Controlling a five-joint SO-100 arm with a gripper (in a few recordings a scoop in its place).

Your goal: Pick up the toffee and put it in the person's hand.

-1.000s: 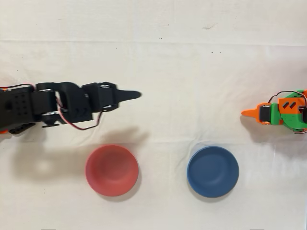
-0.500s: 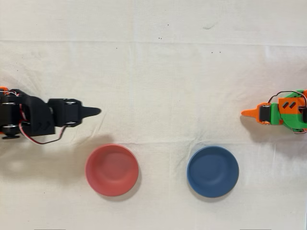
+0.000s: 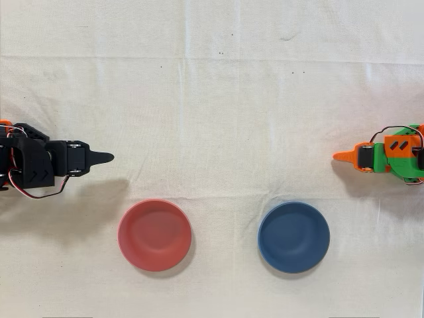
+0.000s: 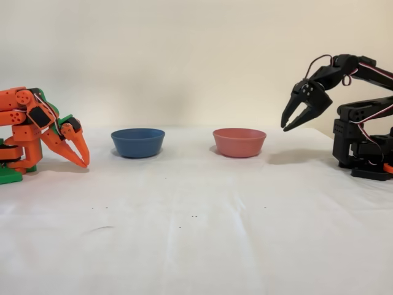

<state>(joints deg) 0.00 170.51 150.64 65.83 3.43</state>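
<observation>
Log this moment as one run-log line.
gripper: open, raised, nothing held | red bowl, blue bowl: nothing inside | orange arm: idle

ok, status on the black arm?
Gripper open, holding nothing, raised by its base. Red bowl and blue bowl on the cloth. Path clear.

A white cloth-covered table [image 4: 196,246] before a plain wall. At far right, the black arm's gripper [image 4: 287,124] hangs in the air, fingers slightly parted, holding nothing. Left of it sit a red bowl [image 4: 239,142] and a blue bowl [image 4: 137,142]. An idle orange arm [image 4: 37,126] rests at far left.
</observation>
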